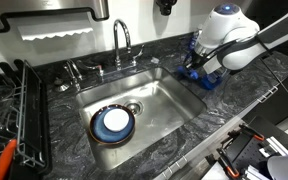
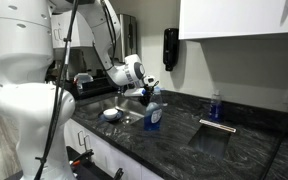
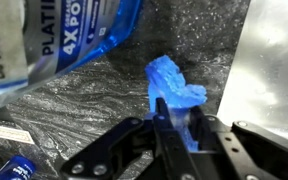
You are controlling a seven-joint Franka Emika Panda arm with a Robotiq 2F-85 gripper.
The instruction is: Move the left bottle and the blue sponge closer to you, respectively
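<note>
While the blue sponge (image 3: 174, 85) is held above the counter (image 3: 94, 110) just beside the sink (image 3: 274, 60), the gripper (image 3: 181, 118) looks pinched on its near end. Its long axis runs straight ahead, away from the wrist.

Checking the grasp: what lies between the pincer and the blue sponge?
Nothing: in the wrist view the pincer grips the blue sponge directly, with no gap showing.

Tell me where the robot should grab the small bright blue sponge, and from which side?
Pinch the small bright blue sponge across its narrow middle, coming straight down from above. It is held above the dark marbled counter, with the clear plastic bottle of blue liquid on one side and the steel sink wall on the other, so sideways approaches look crowded. The gripper straddles it.
</note>
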